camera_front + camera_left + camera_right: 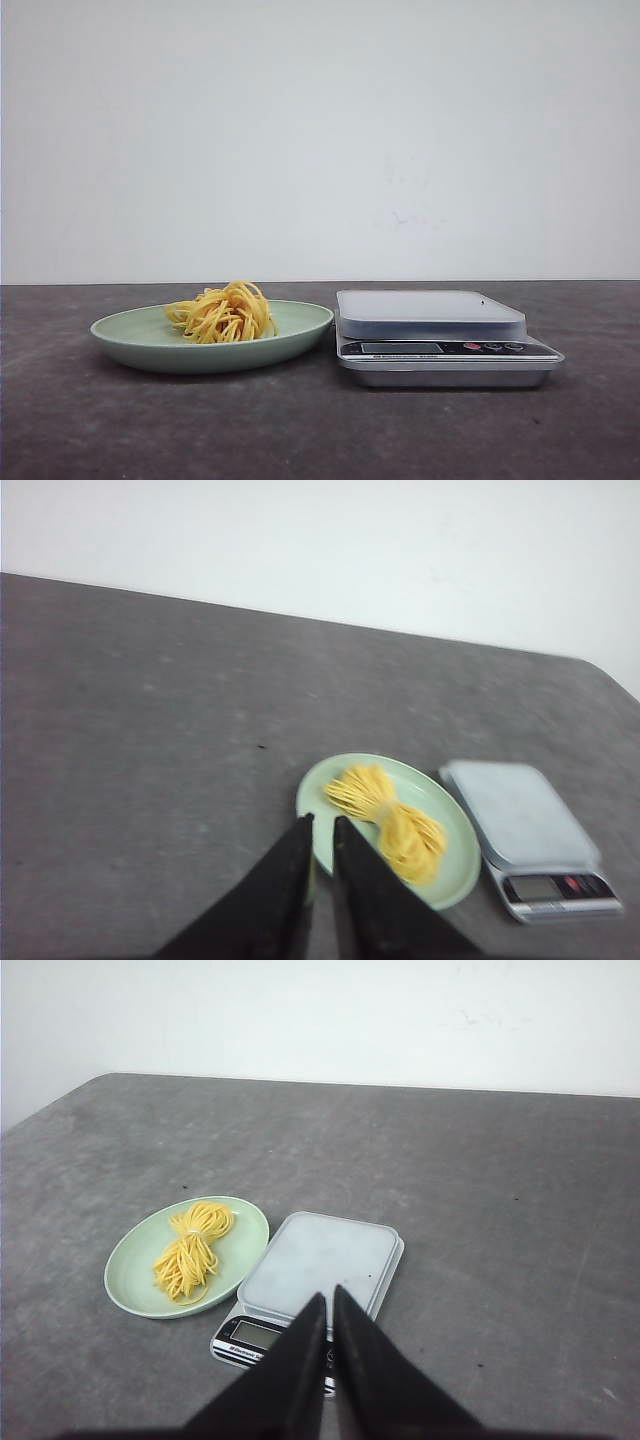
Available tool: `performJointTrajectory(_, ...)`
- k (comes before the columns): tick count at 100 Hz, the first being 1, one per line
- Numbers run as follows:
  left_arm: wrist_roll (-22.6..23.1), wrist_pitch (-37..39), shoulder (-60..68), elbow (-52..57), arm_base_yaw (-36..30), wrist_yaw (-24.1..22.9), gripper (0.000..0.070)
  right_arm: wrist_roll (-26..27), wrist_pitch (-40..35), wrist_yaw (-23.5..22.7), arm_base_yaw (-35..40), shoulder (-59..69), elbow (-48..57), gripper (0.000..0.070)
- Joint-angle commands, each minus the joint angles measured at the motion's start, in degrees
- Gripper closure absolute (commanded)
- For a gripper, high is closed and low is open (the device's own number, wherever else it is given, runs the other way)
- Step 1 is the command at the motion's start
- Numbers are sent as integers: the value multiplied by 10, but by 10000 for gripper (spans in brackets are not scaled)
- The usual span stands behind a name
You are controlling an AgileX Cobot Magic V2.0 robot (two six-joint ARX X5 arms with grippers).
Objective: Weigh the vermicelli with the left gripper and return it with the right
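The vermicelli (225, 313), a small nest of yellow-orange strands, lies in the middle of a pale green plate (300, 335) at the left of the table. A silver kitchen scale (430, 312) stands just right of the plate, its platform bare. Neither gripper shows in the front view. In the left wrist view my left gripper (322, 820) is shut and empty, high above the table, its tips over the plate's near rim (318, 798), with the vermicelli (395, 820) beyond. My right gripper (329, 1295) is shut and empty, high above the scale (320, 1260).
The table is dark grey, with a white wall behind it. In the right wrist view the plate (130, 1280) with the vermicelli (190, 1250) touches the scale's side. The scale (520, 825) has a display and buttons on its front.
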Motion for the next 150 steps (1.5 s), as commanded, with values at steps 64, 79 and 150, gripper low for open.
performJointTrajectory(64,96,442,-100,-412,216,33,700,6,7,0,3,0,7,700)
performJointTrajectory(79,98,438,-100,-453,216,49,700,6,8,1,3,0,7,700)
performJointTrajectory(150,180,437,-100,-501,218,60,700,6,8,0,3,0,7,700)
